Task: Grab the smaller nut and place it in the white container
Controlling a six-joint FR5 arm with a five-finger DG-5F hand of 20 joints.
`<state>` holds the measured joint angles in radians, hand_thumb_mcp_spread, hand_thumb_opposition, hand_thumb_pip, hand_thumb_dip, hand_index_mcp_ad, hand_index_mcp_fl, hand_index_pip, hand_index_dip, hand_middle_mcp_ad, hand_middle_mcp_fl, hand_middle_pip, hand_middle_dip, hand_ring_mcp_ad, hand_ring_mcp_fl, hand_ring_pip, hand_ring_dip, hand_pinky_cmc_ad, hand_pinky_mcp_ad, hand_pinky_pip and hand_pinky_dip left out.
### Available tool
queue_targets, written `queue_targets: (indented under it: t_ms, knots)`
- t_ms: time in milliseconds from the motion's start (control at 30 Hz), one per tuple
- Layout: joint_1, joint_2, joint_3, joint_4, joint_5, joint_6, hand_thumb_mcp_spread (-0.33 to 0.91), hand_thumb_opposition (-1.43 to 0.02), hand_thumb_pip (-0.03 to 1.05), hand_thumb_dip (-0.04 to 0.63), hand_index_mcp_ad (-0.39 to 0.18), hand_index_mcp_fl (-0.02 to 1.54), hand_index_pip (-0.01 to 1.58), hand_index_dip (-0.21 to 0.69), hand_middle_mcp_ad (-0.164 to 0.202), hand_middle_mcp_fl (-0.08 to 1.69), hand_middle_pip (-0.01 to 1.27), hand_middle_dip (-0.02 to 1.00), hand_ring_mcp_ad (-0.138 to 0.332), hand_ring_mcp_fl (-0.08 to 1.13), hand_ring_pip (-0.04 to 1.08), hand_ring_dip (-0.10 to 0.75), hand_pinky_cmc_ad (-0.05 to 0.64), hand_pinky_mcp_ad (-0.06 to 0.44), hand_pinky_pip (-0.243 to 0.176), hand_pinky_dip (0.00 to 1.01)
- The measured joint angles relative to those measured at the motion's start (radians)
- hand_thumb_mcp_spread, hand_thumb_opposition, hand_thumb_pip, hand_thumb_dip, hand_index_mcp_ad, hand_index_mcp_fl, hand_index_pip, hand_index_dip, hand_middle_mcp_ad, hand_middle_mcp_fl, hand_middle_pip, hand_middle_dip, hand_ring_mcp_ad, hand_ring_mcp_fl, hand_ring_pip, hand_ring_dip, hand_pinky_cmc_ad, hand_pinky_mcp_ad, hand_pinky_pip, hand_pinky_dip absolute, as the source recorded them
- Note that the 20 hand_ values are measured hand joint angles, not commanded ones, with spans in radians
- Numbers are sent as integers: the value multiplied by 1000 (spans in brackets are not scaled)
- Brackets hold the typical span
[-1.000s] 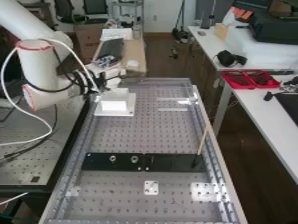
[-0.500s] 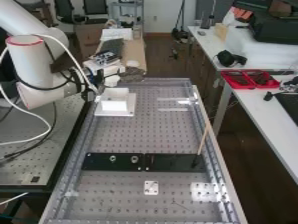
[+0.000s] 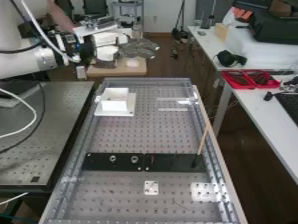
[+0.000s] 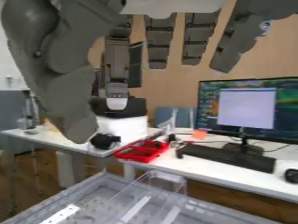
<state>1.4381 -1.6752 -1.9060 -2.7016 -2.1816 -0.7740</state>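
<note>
- High view: the arm (image 3: pixel 20 60) comes in at upper left; any swing back should pass well above the container (image 3: pixel 114 105).
- Container, near the far left corner of the worktop (image 3: pixel 126 132): I cannot tell where the smaller nut is, perhaps inside, so checking there comes first.
- Larger nut (image 3: pixel 113 159) and bearing (image 3: pixel 134 159) stand side by side on the bar (image 3: pixel 125 166); any pick there wants a narrow, straight-down pinch that bumps neither.
- Robot hand (image 3: pixel 136 49), beyond the far rim: only slightly open, fingers bent, gripping nothing.
- Stick (image 3: pixel 203 141), aslant near the right rim: the roomiest path looks high, between container and bar.
</note>
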Motion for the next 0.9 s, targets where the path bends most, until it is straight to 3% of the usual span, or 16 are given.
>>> queue_targets:
  t_ms: [67,167,267,433,567,900]
  knots:
    - [-4,18,7,-17,60,2,319,-808,651,236,-161,23,1180,51,59,35,138,199,145,5,145,68,312,222,-61,323]
    - [-11,41,18,-54,153,24,271,-771,630,208,-145,19,991,35,58,35,138,199,147,5,147,66,312,248,-75,363]
    - [-17,57,27,-82,216,52,239,-742,531,175,-129,23,616,35,61,44,138,199,147,9,147,66,316,265,-75,391]
    - [-31,76,40,-108,288,74,188,-714,501,126,-112,23,312,31,61,24,138,199,169,5,140,66,316,278,-91,426]
    - [-53,90,55,-123,330,93,192,-696,497,82,-106,19,232,45,61,24,138,199,176,5,136,66,335,278,-93,429]
    - [-86,85,82,-128,319,100,194,-696,459,84,-98,54,140,63,68,23,138,199,180,5,119,66,347,290,-93,429]
